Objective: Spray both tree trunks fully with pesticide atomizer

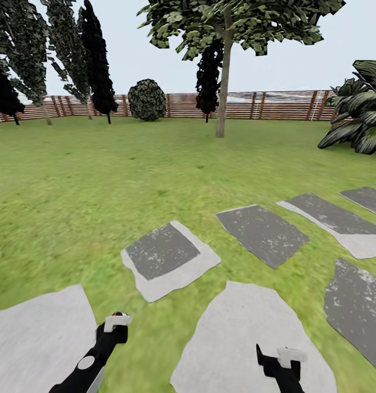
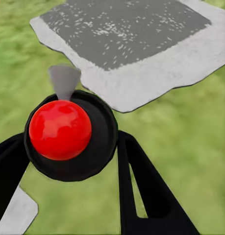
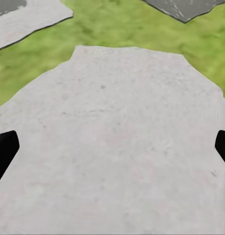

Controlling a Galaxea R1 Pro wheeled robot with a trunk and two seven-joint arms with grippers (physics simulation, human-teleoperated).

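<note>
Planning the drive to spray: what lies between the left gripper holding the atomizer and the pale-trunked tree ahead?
In the head view, a dark-centred stepping stone, then open lawn, separate the left gripper from the tree.
</note>
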